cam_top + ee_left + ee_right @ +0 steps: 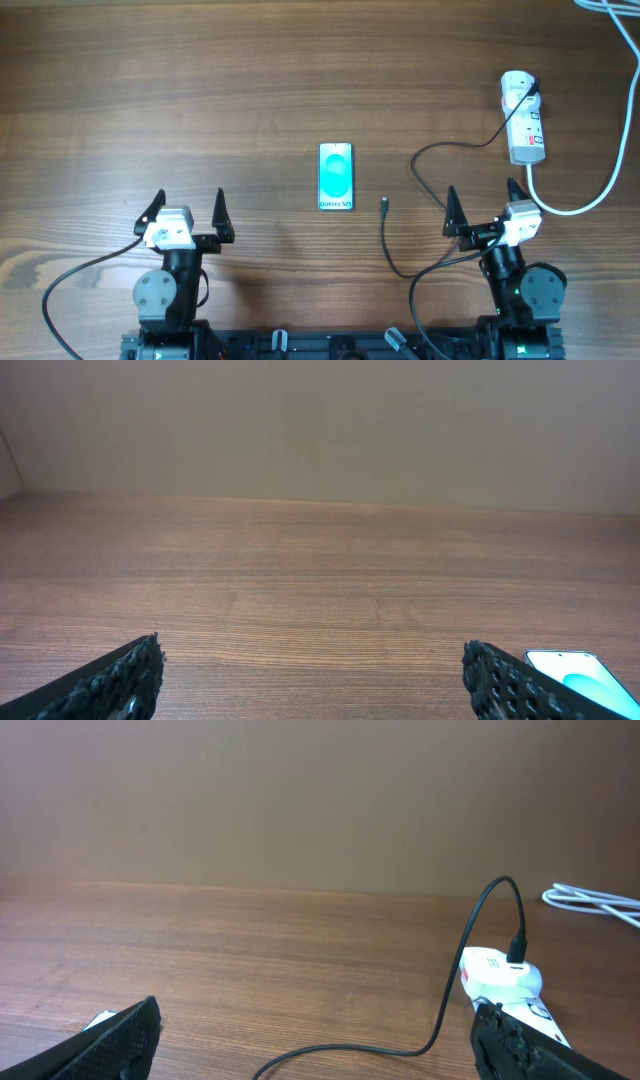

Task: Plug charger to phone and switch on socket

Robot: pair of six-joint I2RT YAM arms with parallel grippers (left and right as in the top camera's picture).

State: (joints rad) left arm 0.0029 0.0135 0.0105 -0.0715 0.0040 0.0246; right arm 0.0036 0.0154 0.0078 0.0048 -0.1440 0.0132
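The phone (335,177) lies flat at the table's middle, cyan screen up, its text at the near short edge. Its corner shows in the left wrist view (572,666). The thin black charger cable (392,250) loops from the socket (524,116) at the far right; its small plug tip (385,204) lies loose on the table right of the phone. The cable and socket show in the right wrist view (445,1010) (500,973). My left gripper (188,212) is open and empty, near-left of the phone. My right gripper (483,205) is open and empty, near side of the socket.
A thick white cord (605,190) runs from the socket's near end out to the right edge and far corner; it shows in the right wrist view (590,904). A plain wall stands behind the wooden table (200,100).
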